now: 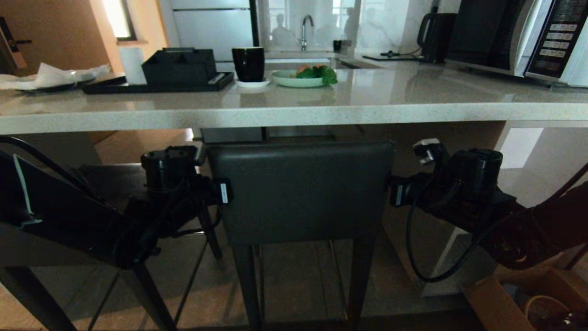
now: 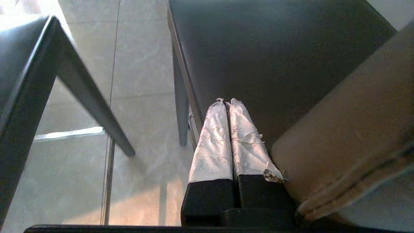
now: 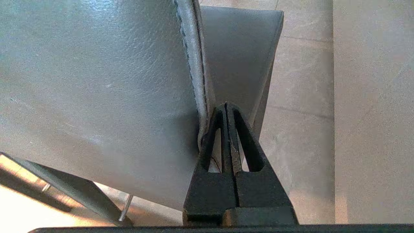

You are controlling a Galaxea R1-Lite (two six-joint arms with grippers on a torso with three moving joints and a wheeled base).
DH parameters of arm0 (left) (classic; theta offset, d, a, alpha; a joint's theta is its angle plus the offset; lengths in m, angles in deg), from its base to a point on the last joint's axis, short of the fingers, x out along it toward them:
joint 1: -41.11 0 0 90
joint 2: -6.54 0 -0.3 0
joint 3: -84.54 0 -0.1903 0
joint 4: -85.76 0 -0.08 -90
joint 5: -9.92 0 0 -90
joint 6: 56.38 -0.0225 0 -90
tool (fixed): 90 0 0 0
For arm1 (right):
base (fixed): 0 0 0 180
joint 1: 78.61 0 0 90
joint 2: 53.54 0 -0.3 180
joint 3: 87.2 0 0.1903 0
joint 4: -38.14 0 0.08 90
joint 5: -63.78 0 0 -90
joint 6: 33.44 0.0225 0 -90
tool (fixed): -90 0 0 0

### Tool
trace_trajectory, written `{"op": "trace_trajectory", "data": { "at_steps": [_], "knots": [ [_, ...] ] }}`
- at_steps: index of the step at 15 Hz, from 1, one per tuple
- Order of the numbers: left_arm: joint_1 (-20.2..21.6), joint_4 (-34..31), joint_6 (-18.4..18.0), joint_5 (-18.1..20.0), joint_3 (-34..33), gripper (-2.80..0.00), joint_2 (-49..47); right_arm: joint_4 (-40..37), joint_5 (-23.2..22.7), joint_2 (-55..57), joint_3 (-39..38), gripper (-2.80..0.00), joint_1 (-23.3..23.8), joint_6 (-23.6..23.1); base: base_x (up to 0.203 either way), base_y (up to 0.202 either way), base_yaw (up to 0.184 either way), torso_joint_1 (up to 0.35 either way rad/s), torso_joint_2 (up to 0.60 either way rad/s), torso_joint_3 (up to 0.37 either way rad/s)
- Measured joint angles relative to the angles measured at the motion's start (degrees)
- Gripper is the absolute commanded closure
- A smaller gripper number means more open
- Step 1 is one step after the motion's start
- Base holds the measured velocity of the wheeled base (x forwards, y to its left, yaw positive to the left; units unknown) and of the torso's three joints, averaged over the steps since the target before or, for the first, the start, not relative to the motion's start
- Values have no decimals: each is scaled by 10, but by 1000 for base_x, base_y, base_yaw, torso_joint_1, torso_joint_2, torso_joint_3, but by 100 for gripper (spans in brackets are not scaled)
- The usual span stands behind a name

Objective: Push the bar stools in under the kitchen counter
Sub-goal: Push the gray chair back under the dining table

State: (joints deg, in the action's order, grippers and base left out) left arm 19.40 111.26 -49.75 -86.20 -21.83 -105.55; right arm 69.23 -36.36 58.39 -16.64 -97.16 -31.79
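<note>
The head view sits low, its lens about level with the tabletop (image 1: 294, 110) edge, facing forward at the stool backrest (image 1: 301, 191) close ahead at twelve o'clock. The left wrist view looks along the left pincer (image 2: 228, 102), very near that backrest's left edge, downward to the floor tiles (image 2: 142, 64), with a second stool (image 2: 29, 81) toward nine o'clock. The right wrist view looks along the right pincer (image 3: 226, 105) at the backrest's right edge, equally near. All three views share this one backrest.
</note>
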Motion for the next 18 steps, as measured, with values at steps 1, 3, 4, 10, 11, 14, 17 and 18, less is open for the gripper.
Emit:
{"op": "trace_trajectory", "data": {
  "at_steps": [1,3,4,10,11,14,17,18],
  "knots": [
    [-1,3,0,0,0,0,0,1,0,-1,-1,0,0,0,107,0,5,6,-1,-1],
    [-4,3,1,-1,-5,0,3,1,1,-3,-5,0,0,1,0,0,0,0,0,0],
    [-5,3,1,0,-7,0,5,0,1,-5,-6,0,0,1,0,0,0,0,0,0],
    [-3,4,2,1,-70,0,55,-5,1,-38,-41,0,19,0,0,0,0,0,0,0],
    [-2,2,3,-3,-95,0,72,-7,0,-48,-52,0,31,0,0,0,0,0,0,0],
    [1,1,2,-27,-127,0,106,-6,3,-82,-77,0,56,1,0,0,0,0,0,0],
    [2,-4,1,-40,-111,0,111,-20,4,-114,-90,0,56,-1,0,0,0,0,0,0],
    [4,-4,1,-41,-113,0,114,-26,5,-126,-93,0,57,-1,0,0,0,0,0,0]
  ]
}}
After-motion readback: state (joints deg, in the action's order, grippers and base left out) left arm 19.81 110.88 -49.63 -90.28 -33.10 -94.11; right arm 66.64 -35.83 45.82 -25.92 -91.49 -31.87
